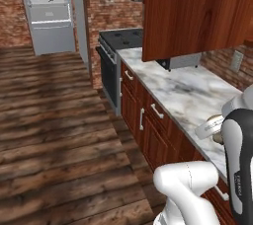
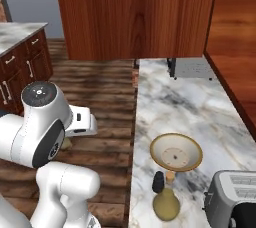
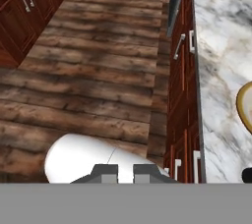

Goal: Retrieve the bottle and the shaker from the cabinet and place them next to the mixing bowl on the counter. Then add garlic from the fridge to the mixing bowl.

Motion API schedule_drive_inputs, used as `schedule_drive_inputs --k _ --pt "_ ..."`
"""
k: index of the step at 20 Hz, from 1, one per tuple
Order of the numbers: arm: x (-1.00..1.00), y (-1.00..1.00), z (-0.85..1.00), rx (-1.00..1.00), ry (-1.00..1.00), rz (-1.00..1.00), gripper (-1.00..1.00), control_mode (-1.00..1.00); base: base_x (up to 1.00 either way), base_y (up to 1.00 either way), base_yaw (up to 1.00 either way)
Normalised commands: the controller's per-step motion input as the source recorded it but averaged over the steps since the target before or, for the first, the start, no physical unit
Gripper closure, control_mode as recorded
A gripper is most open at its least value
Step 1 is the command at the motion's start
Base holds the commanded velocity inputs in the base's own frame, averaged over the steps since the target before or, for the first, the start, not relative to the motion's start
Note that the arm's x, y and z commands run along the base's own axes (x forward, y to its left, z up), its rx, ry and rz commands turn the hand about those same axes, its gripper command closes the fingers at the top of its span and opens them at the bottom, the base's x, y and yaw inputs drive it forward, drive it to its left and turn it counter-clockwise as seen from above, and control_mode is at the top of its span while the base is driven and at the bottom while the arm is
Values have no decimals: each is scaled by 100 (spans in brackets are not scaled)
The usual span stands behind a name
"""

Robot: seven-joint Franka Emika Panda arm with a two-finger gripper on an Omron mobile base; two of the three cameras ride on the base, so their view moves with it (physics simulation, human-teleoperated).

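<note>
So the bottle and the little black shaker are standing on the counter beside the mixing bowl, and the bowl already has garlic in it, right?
Not quite. The bottle and shaker do stand on the counter beside the mixing bowl, but the bowl is empty: the right base view shows only its cream inside with the reddish ring, no garlic.

In the hand view the mixing bowl (image 3: 245, 106) is cut by the right edge, leaving a curved piece of rim, and the shaker (image 3: 247, 174) is a dark sliver at that same edge. In the right base view the toaster (image 2: 234, 198) runs off the bottom right corner. In the left base view the arm hides most of the bowl on the counter (image 1: 183, 93).
</note>
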Motion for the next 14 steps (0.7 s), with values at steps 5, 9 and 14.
schedule_drive_inputs --k 5,9,14 --pt "0 0 0 0 0 0 100 100 0 -16 -33" --pt "0 0 0 0 0 0 100 100 3 -15 -39" --pt "0 0 0 0 0 0 100 100 2 -16 -40"
